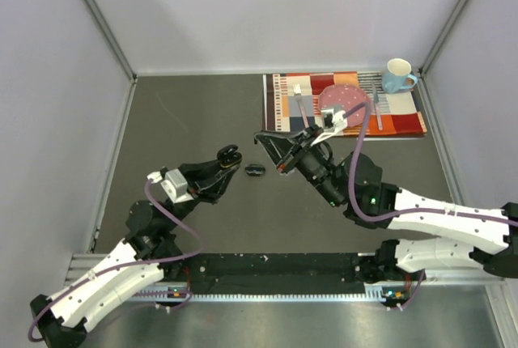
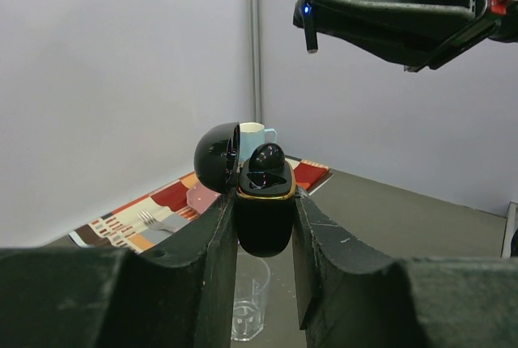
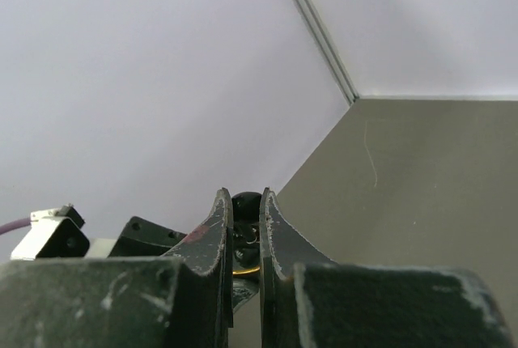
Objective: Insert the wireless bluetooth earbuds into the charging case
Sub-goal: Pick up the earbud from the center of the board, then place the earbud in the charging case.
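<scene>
— What do we see from above?

— The left gripper [image 1: 229, 158] is clamped on the open charging case [image 1: 230, 151]. The right gripper [image 1: 263, 139] points at it from just beside. A small black oval thing [image 1: 255, 170] lies on the grey table [image 1: 186, 113] below and between them. At the far right is a striped mat [image 1: 283, 109] with a pink plate [image 1: 340, 99] and a fork [image 1: 377, 109], and a blue mug [image 1: 398, 75] at its corner.

— And from the left wrist?

— Both of its fingers press the sides of the case, which stands upright with its lid [image 2: 217, 158] swung open to the left. One earbud [image 2: 267, 166] sits in the gold-rimmed top. A clear cup [image 2: 247, 307] stands on the table underneath. The right gripper hangs above, and a short dark stem with a blue light dangles from its tip. We take that for a second earbud [image 2: 312, 34], though it is tiny here.

— From the right wrist?

— Its fingers [image 3: 214, 235] stand almost together. Through the slim gap we glimpse the black case and its gold rim.
</scene>
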Robot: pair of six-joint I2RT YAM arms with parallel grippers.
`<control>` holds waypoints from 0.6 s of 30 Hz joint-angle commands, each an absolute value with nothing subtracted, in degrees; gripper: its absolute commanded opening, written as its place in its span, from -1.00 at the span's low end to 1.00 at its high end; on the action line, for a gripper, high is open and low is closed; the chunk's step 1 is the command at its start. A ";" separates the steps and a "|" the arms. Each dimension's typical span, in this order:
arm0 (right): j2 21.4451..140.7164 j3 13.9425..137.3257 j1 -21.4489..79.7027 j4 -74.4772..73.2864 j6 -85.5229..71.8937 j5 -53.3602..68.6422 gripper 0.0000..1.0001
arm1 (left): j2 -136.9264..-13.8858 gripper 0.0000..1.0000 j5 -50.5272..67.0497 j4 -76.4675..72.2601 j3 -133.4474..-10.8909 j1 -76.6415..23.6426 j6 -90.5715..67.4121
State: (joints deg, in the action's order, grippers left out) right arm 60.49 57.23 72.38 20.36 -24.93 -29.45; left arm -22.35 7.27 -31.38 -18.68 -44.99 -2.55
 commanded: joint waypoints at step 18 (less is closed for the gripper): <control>69.60 61.18 74.18 29.08 -18.37 -22.77 -1.00 | -20.57 -1.00 5.98 -36.65 -17.05 -44.91 -3.69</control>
State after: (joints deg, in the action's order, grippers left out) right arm 68.38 59.42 73.17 22.63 -19.51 -26.00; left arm -21.56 6.59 -33.08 -18.06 -44.99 -3.11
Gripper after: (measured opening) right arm 0.058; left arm 0.335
